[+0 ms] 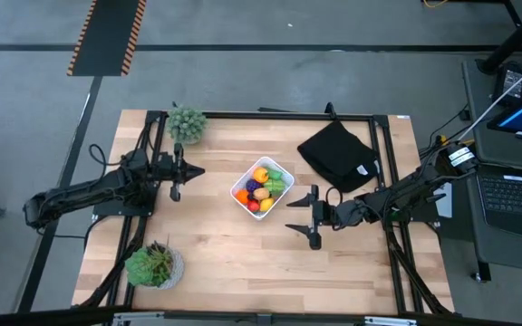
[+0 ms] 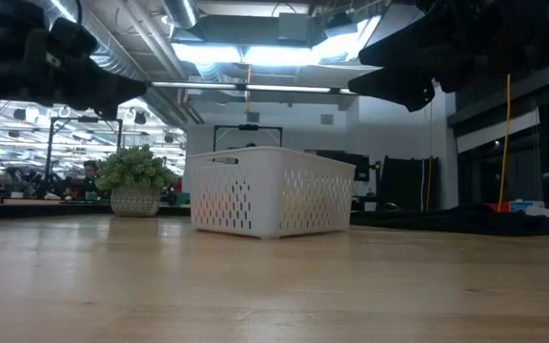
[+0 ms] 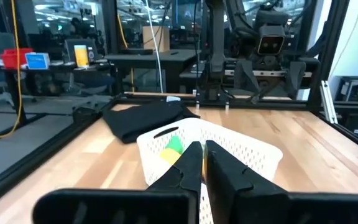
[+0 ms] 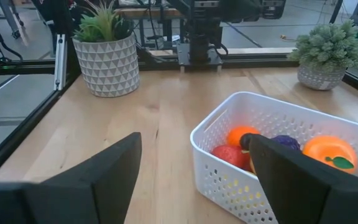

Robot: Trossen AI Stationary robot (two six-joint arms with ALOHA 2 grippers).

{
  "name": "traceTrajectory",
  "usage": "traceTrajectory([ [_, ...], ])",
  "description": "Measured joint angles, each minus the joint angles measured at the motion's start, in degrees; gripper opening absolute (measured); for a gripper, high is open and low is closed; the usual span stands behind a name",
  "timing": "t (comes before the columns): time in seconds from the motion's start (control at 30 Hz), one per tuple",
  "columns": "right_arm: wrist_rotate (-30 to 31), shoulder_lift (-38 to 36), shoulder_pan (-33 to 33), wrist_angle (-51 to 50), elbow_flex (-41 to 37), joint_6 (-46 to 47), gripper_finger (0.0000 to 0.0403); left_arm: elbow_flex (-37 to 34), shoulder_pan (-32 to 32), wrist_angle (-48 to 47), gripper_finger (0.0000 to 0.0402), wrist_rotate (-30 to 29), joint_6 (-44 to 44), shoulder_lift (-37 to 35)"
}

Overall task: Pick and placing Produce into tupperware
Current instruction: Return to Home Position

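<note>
Looking down: I have the white bin [image 1: 246, 174] mid-table with the toy produce [image 1: 262, 188] piled inside. The left hand [image 1: 192, 170] is on its left and the right hand [image 1: 294, 214] on its right, both apart from it.
Low view: the bin [image 2: 273, 191] sits flat on the table [image 2: 255, 286].
Left wrist: the left hand [image 3: 202, 165] is clenched, fingers pressed together.
Right wrist: the right hand [image 4: 194, 146] is released, fingers wide, with the bin [image 4: 229, 180] just ahead.

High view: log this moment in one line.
produce in tupperware | left tool shut, left of tupperware | right tool open, right of tupperware
</note>
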Motion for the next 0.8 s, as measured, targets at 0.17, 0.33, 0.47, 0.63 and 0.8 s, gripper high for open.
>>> traceTrajectory([
  [0.17,-0.02,0.02,-0.01,0.04,0.01,0.00,0.0300,0.00,-1.83,-0.39,0.0022,-0.78,0.03,-0.33],
  [0.33,-0.02,0.02,-0.01,0.85,-0.01,0.00,0.0300,0.00,-6.12,-0.45,0.0031,-5.94,0.44,-0.30],
  [0.47,-0.02,0.02,-0.01,0.83,-0.01,0.00,0.0300,0.00,-10.40,-0.47,0.0037,-11.05,1.69,-0.29],
  [0.63,-0.04,0.02,-0.01,0.83,0.00,-1.08,0.0300,0.00,-13.71,-0.89,0.0041,-16.22,3.45,-0.27],
  [0.8,-0.05,0.02,-0.06,1.92,0.01,-4.06,0.0300,0.00,-13.78,-0.34,0.0033,-16.68,3.46,-1.06],
])
